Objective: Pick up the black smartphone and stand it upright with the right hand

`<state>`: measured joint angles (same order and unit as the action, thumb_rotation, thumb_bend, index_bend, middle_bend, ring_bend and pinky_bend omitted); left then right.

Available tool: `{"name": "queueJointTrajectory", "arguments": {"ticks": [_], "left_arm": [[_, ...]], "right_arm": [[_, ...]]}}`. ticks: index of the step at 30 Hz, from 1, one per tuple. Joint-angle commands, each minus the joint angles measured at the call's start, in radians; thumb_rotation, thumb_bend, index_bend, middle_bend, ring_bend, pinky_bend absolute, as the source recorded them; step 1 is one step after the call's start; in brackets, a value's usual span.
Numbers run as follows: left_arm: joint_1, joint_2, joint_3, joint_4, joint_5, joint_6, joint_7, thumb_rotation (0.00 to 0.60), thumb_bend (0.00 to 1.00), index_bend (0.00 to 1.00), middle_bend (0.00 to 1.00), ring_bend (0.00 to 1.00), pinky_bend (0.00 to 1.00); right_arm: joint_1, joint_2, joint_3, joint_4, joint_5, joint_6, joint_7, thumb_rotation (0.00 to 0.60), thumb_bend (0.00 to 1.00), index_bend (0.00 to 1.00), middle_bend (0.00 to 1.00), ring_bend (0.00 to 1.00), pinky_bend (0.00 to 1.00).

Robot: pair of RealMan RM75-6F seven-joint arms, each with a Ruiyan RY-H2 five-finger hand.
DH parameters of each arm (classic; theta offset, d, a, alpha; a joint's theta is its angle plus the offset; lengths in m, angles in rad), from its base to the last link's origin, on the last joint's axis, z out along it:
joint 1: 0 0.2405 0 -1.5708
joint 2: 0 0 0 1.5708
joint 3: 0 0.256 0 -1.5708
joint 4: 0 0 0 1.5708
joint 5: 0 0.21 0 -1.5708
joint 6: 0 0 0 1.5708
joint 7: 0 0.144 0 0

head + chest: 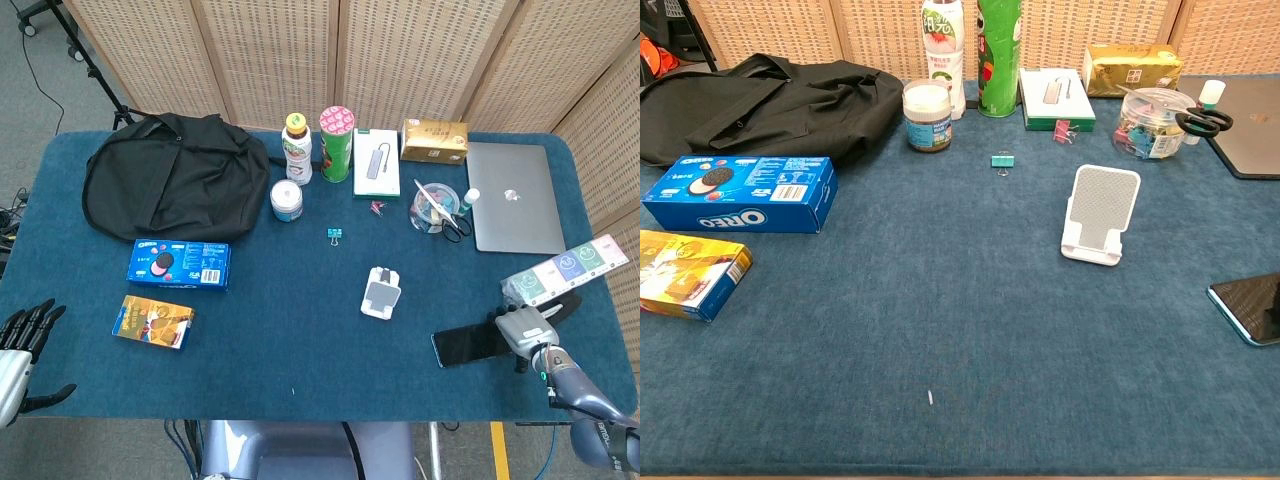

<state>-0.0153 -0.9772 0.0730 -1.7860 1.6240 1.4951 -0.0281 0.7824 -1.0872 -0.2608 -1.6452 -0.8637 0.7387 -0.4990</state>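
Observation:
The black smartphone (464,346) lies nearly level and crosswise at the table's front right, low over the cloth. My right hand (524,329) grips its right end, fingers wrapped over the edge. In the chest view only the phone's left part (1248,303) shows at the right border, and the hand is cut off there. A white phone stand (381,294) (1099,214) stands empty to the phone's left, a short gap away. At the front left corner, my left hand (18,346) hangs off the table with fingers spread, holding nothing.
A long box with coloured panels (566,268) lies just behind my right hand. The laptop (511,196), a clip jar (434,207) and scissors (1197,120) sit behind it. A black bag (170,183), Oreo box (178,263) and yellow box (152,321) occupy the left.

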Motion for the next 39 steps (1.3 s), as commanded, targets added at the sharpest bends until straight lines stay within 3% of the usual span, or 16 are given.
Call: {"name": "queueJointTrajectory", "arguments": {"ticks": [1, 7, 11, 18, 31, 39], "left_arm": [[0.000, 0.000, 0.001, 0.000, 0.001, -0.001, 0.001, 0.600, 0.00, 0.00, 0.00, 0.00, 0.00], [0.002, -0.001, 0.002, 0.001, 0.006, 0.003, 0.002, 0.600, 0.00, 0.00, 0.00, 0.00, 0.00], [0.002, 0.000, 0.002, 0.002, 0.007, 0.006, 0.000, 0.600, 0.00, 0.00, 0.00, 0.00, 0.00], [0.002, 0.002, 0.001, 0.002, 0.004, 0.005, -0.005, 0.600, 0.00, 0.00, 0.00, 0.00, 0.00], [0.001, -0.001, 0.002, 0.001, 0.004, 0.002, 0.003, 0.600, 0.00, 0.00, 0.00, 0.00, 0.00], [0.002, -0.001, 0.002, 0.001, 0.004, 0.004, 0.003, 0.600, 0.00, 0.00, 0.00, 0.00, 0.00]], "right_arm": [[-0.070, 0.003, 0.024, 0.004, -0.216, 0.075, 0.102, 0.600, 0.10, 0.31, 0.09, 0.07, 0.21], [-0.126, -0.032, 0.024, 0.072, -0.429, 0.128, 0.213, 0.600, 0.05, 0.24, 0.05, 0.04, 0.20], [-0.143, -0.055, 0.031, 0.109, -0.492, 0.140, 0.245, 0.600, 0.05, 0.19, 0.04, 0.04, 0.19], [-0.181, -0.089, 0.056, 0.152, -0.526, 0.179, 0.264, 0.600, 0.00, 0.19, 0.02, 0.02, 0.19], [-0.241, -0.096, 0.066, 0.152, -0.569, 0.204, 0.293, 0.600, 0.00, 0.19, 0.02, 0.02, 0.19], [-0.283, -0.163, 0.070, 0.256, -0.638, 0.251, 0.366, 0.600, 0.00, 0.19, 0.04, 0.03, 0.19]]}}
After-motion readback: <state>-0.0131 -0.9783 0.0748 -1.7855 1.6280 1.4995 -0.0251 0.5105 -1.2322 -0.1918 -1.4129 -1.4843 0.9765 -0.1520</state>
